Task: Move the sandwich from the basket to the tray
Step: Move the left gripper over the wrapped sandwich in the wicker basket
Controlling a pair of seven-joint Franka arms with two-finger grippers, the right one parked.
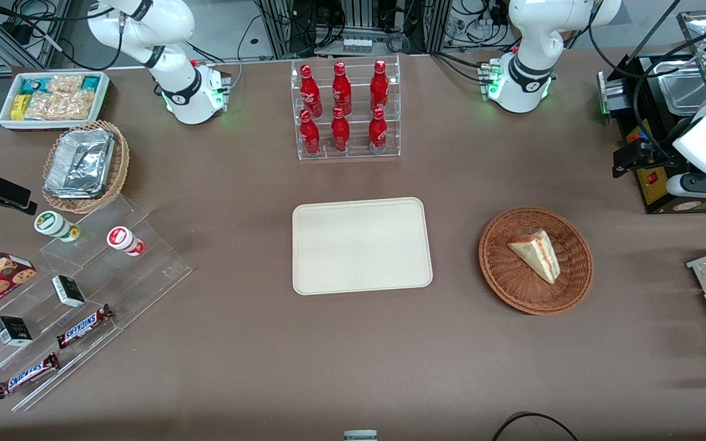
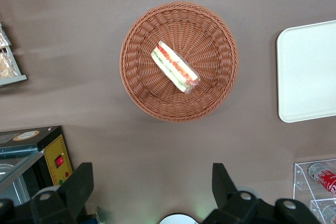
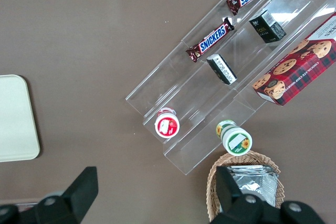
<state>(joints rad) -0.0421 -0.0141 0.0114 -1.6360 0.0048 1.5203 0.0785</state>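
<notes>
Left wrist view looks straight down on a round reddish-brown wicker basket (image 2: 179, 61) with a triangular sandwich (image 2: 175, 67) lying inside it on its woven floor. The gripper (image 2: 152, 184) hangs high above the table, its two dark fingers (image 2: 80, 184) spread wide apart with nothing between them. Beside the basket, apart from it, lies the cream tray (image 1: 362, 245), toward the parked arm's end of the table (image 1: 255, 343).
</notes>
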